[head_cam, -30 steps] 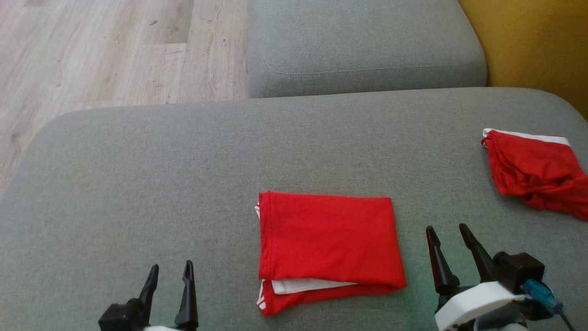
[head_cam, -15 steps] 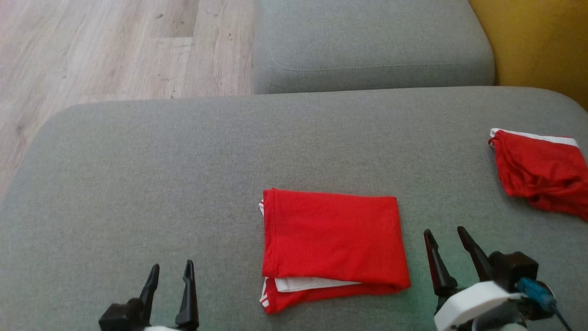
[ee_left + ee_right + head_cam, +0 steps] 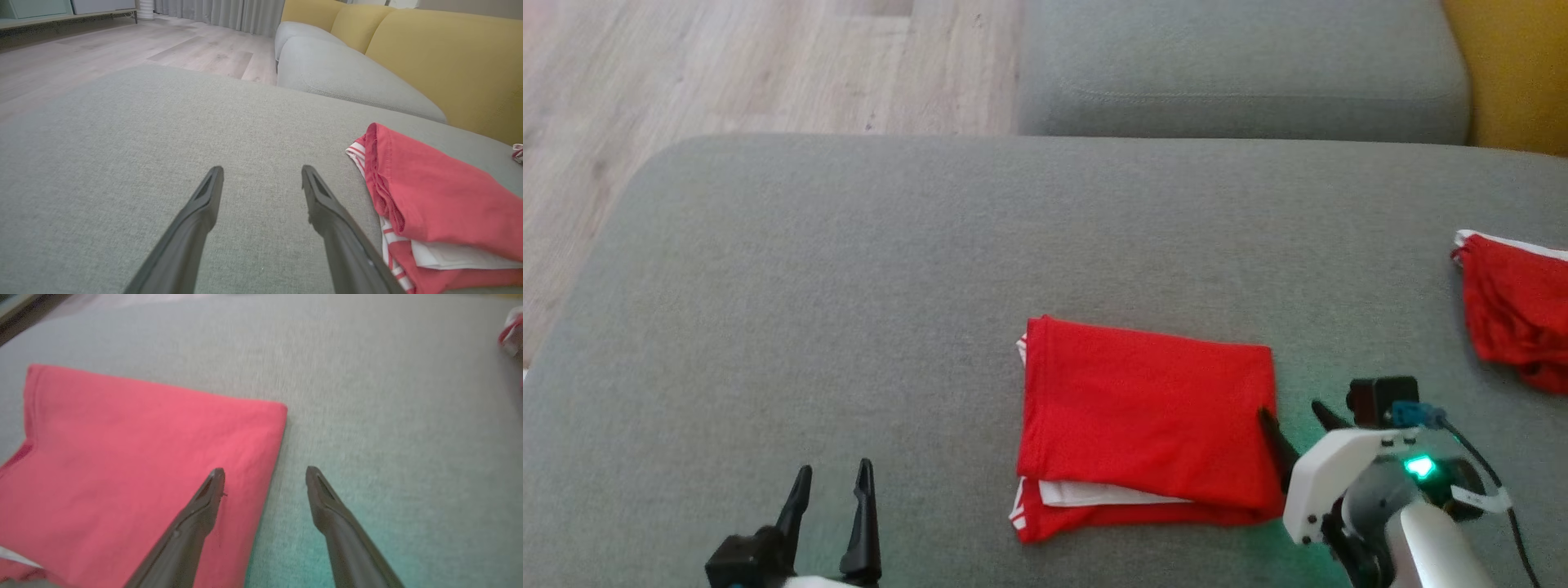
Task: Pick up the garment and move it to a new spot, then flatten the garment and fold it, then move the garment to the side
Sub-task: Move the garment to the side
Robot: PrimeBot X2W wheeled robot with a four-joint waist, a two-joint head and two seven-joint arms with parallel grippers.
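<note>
Two grey cushions [image 3: 849, 269], wooden floor [image 3: 727, 65].

Cushion [image 3: 833, 278]: grey fabric, broad
Folded red garment [image 3: 1152, 408]: flat on it, 5 o'clock
Second red garment [image 3: 1515, 314]: rumpled, 3 o'clock edge

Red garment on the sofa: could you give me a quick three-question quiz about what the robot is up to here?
1. True or false: the folded red garment lies flat on the grey cushion.
2. Which gripper is at the garment's right edge? A. left gripper B. right gripper C. neither
3. Fill in: both grippers' jaws stand ____.
Key: 1 true; 2 B; 3 open.
</note>
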